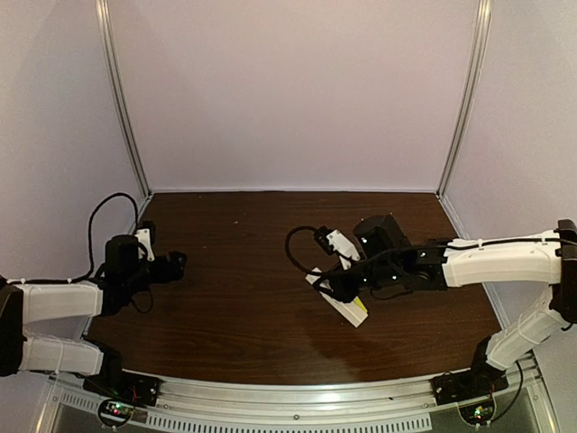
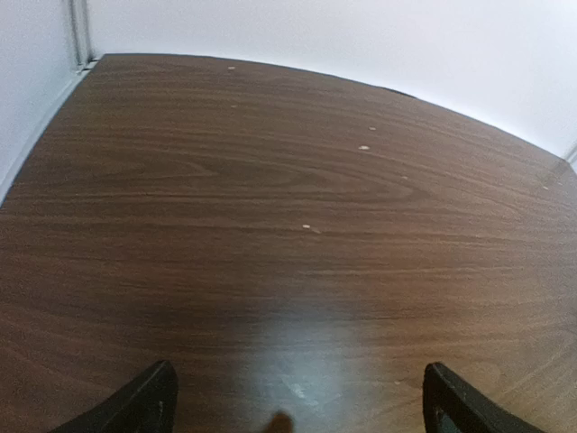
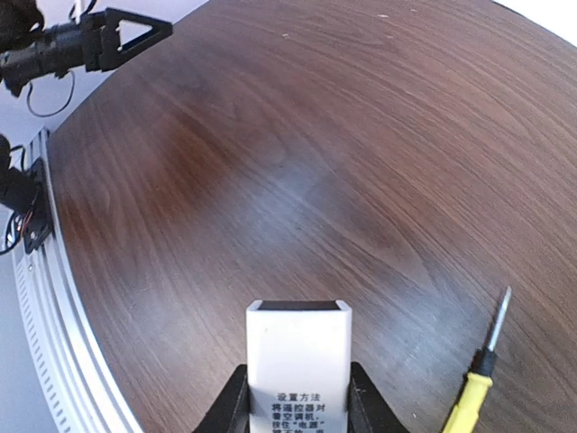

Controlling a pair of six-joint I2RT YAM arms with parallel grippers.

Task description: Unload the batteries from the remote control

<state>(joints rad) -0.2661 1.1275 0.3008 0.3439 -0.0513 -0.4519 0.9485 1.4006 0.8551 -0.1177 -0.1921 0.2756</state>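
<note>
The right jaws clamp the white remote control (image 3: 297,361).

The table (image 3: 270,135) looks glossy wood-grain, the remote control (image 3: 297,361) smooth white plastic.

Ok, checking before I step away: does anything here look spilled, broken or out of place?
Nothing stands out. The right gripper is shut on the remote control, which looks intact; the screwdriver lies beside it on the table.
</note>
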